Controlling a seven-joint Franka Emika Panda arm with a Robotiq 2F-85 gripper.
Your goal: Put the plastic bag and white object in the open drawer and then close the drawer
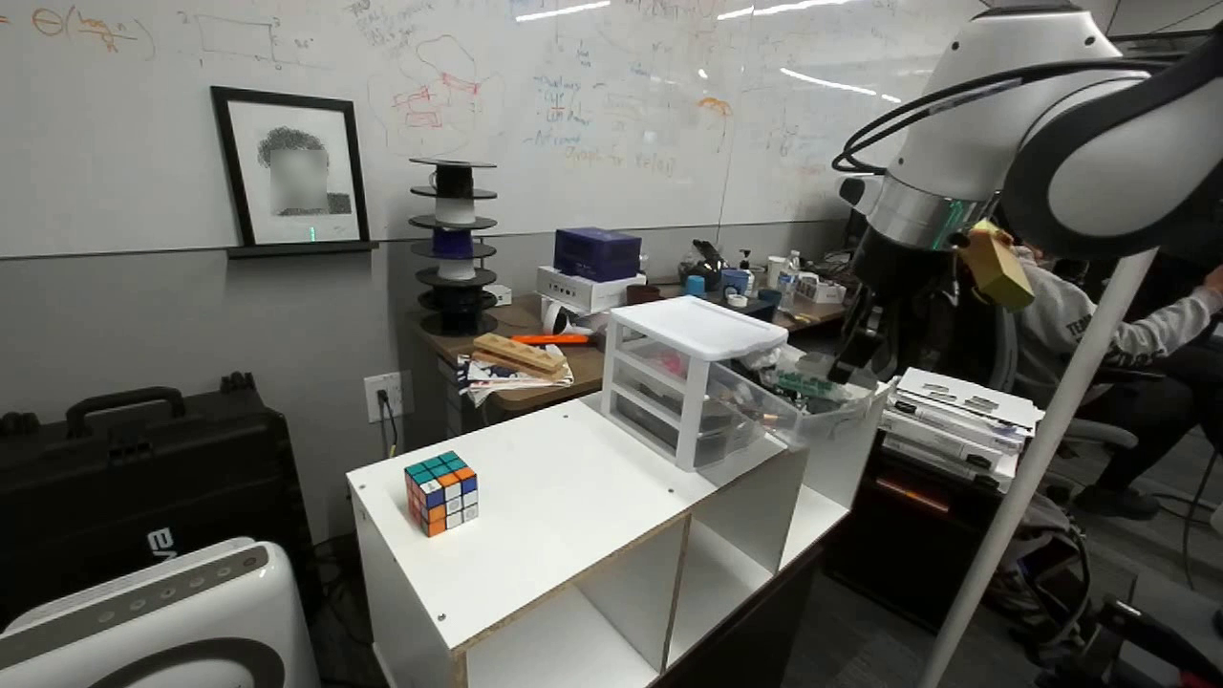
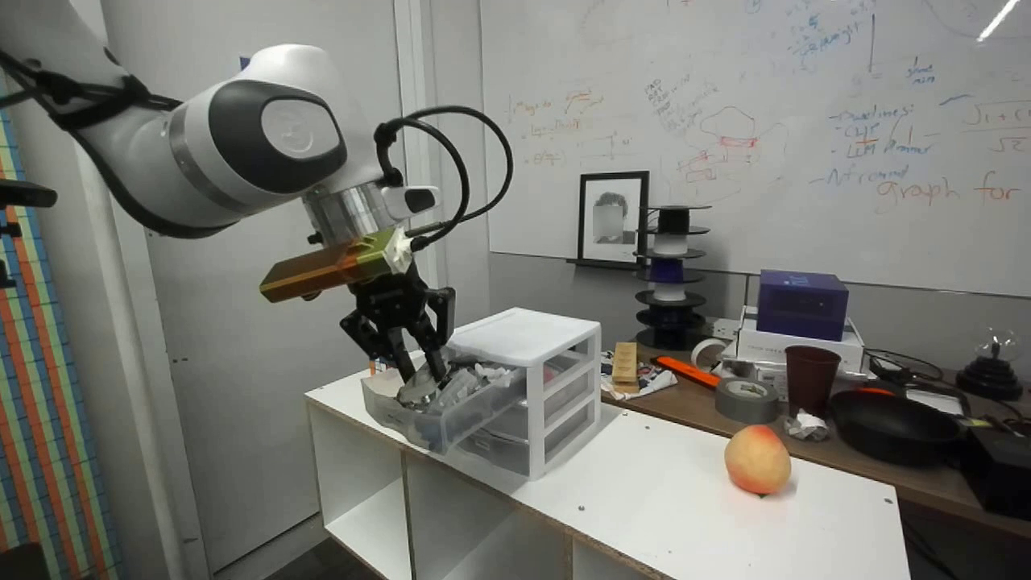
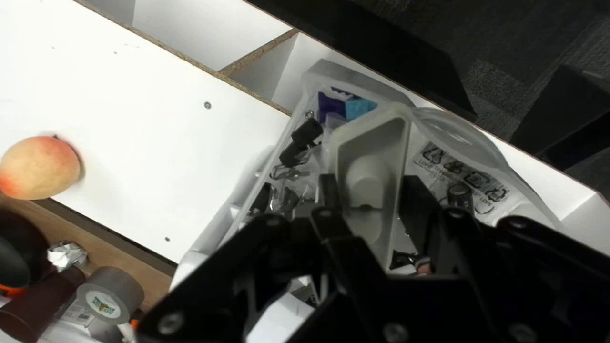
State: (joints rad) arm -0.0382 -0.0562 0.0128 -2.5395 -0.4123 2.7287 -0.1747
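The drawer is pulled out of the small white unit; its translucent wall shows in both exterior views (image 1: pixel 779 418) (image 2: pixel 403 427) and its front rim in the wrist view (image 3: pixel 355 76). The white object (image 3: pixel 369 178), a hollow tray-like piece, lies between my fingers over the drawer's contents; it also shows in an exterior view (image 2: pixel 416 393). My gripper (image 3: pixel 369 193) reaches down into the drawer (image 2: pixel 423 377), its fingertips touching both sides of the object. The transparent plastic bag with black print (image 3: pixel 469 174) lies in the drawer beside it. I cannot tell whether the object rests on the contents.
The white unit (image 2: pixel 523 334) stands on a white shelf cabinet (image 1: pixel 535 516). On the cabinet top are a Rubik's cube (image 1: pixel 442 492) and a peach-like fruit (image 2: pixel 757 459). A cluttered desk with duct tape (image 2: pixel 747 399) and a purple box (image 2: pixel 801 306) stands behind.
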